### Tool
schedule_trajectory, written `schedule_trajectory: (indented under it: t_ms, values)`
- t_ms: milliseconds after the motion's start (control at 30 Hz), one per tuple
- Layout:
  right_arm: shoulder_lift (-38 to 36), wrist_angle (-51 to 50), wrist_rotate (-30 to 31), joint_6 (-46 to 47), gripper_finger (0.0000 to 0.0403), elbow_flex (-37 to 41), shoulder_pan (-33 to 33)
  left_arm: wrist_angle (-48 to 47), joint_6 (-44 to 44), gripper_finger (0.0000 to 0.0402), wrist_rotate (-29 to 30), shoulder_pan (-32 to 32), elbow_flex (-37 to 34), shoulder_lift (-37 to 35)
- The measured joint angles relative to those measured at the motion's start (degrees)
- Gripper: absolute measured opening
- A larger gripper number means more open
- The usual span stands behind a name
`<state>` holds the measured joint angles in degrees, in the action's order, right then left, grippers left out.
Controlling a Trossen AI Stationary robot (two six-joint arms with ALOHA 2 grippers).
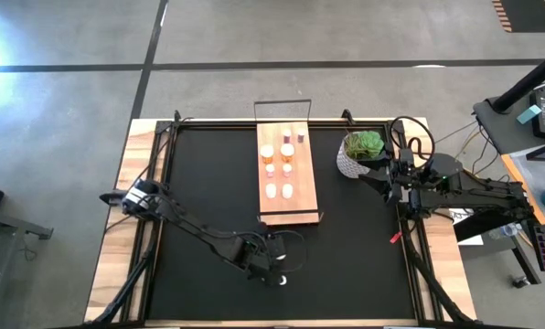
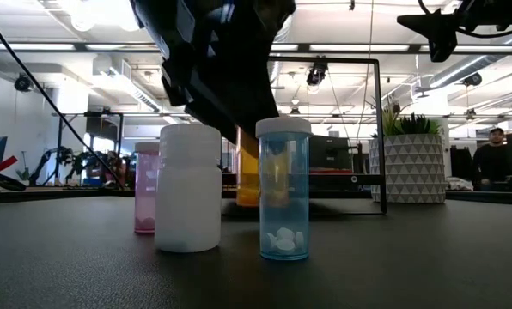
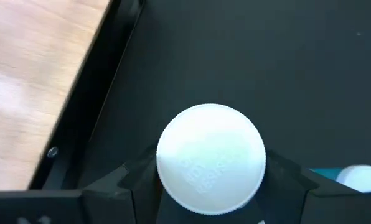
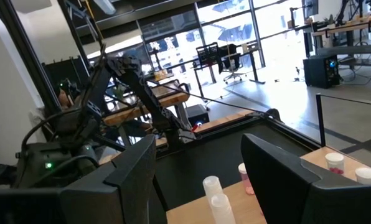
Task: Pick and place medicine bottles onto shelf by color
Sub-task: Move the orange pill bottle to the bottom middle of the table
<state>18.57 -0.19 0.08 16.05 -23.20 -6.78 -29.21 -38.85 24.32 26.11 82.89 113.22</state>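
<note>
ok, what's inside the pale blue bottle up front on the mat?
A few small white pills lie at the bottom of the pale blue bottle; the rest looks empty under its cap. An orange bottle stands behind it, partly hidden. The white bottle beside it is opaque, contents unseen.

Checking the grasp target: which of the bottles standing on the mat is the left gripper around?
The orange bottle: the left gripper straddles its round cap, while the clear blue bottle stands free beside it.

mat (image 1: pixel 208 183): matt black, fine-textured. shelf (image 1: pixel 287 203): light wood, smooth, w/ thin dark wire frame. table (image 1: pixel 135 169): pale wood edge. white bottle (image 2: pixel 188 188): opaque matt plastic. blue bottle (image 2: pixel 283 197): clear glossy plastic, pale cap. cap (image 3: pixel 211 157): white plastic, embossed top, ribbed rim. pot (image 2: pixel 408 168): white, faceted relief.
</note>
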Motion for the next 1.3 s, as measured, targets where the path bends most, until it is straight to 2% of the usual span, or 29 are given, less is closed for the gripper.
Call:
schedule_trajectory:
  t_ms: [400,567,900,1300]
  values:
    - [0.0,0.0,0.0,0.0,0.0226,0.0,0.0,4.9,-2.6,0.019,-0.1,-0.3,-2.4,0.9]
    - [0.0,0.0,0.0,0.0,0.0226,0.0,0.0,5.2,-5.7,0.019,-0.3,-0.3,-3.4,0.8]
    - [0.0,0.0,0.0,0.0,0.0226,0.0,0.0,4.7,-6.2,0.0191,-0.7,-0.3,-3.1,0.6]
    - [0.0,0.0,0.0,0.0,0.0226,0.0,0.0,4.7,-5.8,0.0277,-0.7,-0.3,-2.3,-2.4]
